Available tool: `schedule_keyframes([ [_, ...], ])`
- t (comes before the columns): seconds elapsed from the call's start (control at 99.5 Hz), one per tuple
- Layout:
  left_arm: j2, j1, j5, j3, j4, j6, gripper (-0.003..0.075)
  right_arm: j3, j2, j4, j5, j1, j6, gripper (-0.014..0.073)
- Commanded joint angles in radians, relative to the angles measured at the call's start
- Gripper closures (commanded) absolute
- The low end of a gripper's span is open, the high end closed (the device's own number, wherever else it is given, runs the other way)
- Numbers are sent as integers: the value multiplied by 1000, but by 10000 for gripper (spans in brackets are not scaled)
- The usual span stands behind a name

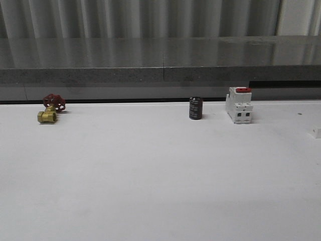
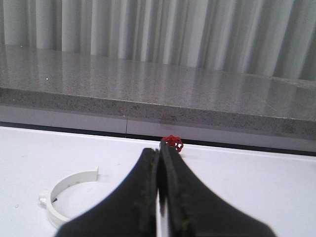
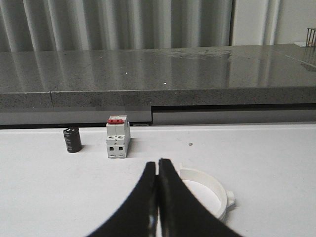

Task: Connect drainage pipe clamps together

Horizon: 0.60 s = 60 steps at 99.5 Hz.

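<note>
The white bench (image 1: 160,175) carries everything, and by the look of it the joining has not begun: the two clamp halves lie apart, each beside a different arm, and neither is gripped. Both still have to be picked up, brought together and mated at their end tabs.

In the left wrist view, one half-ring (image 2: 66,195) lies flat on the bench at about 9 o'clock from the left end effector (image 2: 159,163), with a small tab standing out at each visible end. That end effector is clenched on nothing, its fingers pressed together. In the right wrist view, the other half-ring (image 3: 207,190) lies just beyond and at about 3 o'clock from the right end effector (image 3: 158,170), partly hidden by it; this one is also clenched and empty.

Along the far edge in the front view stand the white block with a red top (image 1: 238,104) at about 1 o'clock, the brass valve with a red handwheel (image 1: 51,109) at about 10 o'clock, and a small dark cylinder (image 1: 195,108) near 12 o'clock.

No containers are visible, so nothing is held in one.
</note>
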<state>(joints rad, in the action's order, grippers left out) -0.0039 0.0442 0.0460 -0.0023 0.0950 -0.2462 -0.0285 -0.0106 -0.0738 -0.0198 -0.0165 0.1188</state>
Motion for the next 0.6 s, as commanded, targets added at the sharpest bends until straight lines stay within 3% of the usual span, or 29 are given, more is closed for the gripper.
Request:
schedule_keyframes([
  [0.0,-32,-6,-82,46,-3,-9,741,20,-19,-2,84,-1,-3,661],
  [0.352,-30,-6,-52,8,-43,-9,741,20,-19,-2,84,-1,-3,661],
  [0.593,103,-6,128,-216,-33,-9,741,20,-19,-2,84,-1,-3,661],
])
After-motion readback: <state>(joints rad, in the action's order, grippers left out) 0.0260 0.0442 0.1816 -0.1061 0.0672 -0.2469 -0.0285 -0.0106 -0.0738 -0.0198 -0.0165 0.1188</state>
